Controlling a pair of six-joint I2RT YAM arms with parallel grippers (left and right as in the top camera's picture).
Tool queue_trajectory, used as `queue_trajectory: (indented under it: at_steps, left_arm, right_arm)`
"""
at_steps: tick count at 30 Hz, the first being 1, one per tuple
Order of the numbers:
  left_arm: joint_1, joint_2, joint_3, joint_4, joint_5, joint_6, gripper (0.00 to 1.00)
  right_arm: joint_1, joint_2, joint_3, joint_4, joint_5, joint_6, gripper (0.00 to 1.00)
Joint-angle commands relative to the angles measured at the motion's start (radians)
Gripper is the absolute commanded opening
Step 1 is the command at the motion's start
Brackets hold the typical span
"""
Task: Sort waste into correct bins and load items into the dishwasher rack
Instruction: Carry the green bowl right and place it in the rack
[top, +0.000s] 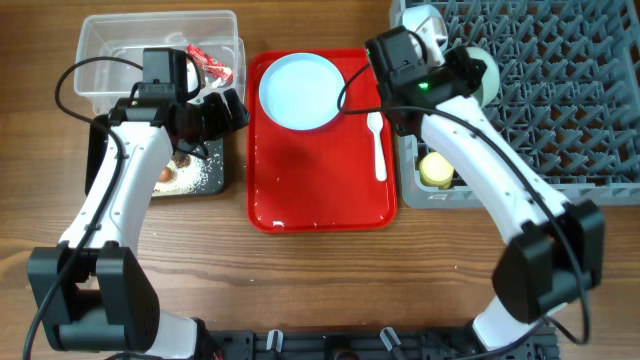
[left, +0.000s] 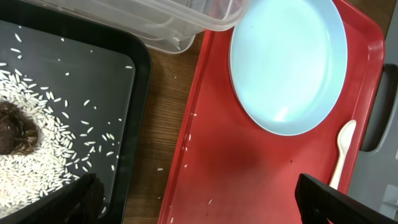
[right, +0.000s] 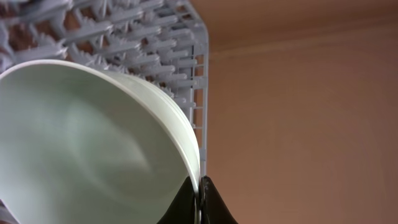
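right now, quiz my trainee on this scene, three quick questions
1. True or false: the spoon lies on the tray, beside the plate.
2. The right gripper is shut on the: A spoon, B bowl, C plate.
3. Fill in: the rice lies in the ____ bin.
Key: 1 true; 2 B; 3 black.

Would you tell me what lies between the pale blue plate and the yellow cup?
The white spoon lies between the plate and the cup, on the red tray; the overhead view shows it.
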Motion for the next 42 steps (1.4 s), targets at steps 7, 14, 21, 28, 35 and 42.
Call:
queue_trajectory:
  at_steps: [7, 14, 21, 28, 35, 42]
  left_arm:
    - [0.005, -0.019, -0.001, 0.000, 0.002, 0.002, 1.00]
    - [0.005, -0.019, -0.001, 0.000, 0.002, 0.002, 1.00]
    - [0.005, -0.019, -0.001, 0.000, 0.002, 0.002, 1.00]
    - [0.005, -0.019, -0.001, 0.000, 0.002, 0.002, 1.00]
    - [0.005, -0.019, -0.001, 0.000, 0.002, 0.002, 1.00]
    - [0.005, -0.019, -0.001, 0.000, 0.002, 0.002, 1.00]
  right_arm:
    - [0.003, 0.097, 0.007, -0.008, 0.002, -0.121, 0.04]
    - [-0.029, 0.097, 0.008, -0.009, 0.019, -0.125, 0.04]
    - [-0.029, 0.097, 0.007, 0.042, 0.000, -0.175, 0.04]
    - [-0.007, 0.097, 0.007, 0.036, -0.009, -0.175, 0.04]
    - [-0.010, 0.097, -0.020, 0.036, 0.149, -0.177, 0.04]
    - [-0.007, 0.097, -0.061, 0.039, 0.130, -0.177, 0.04]
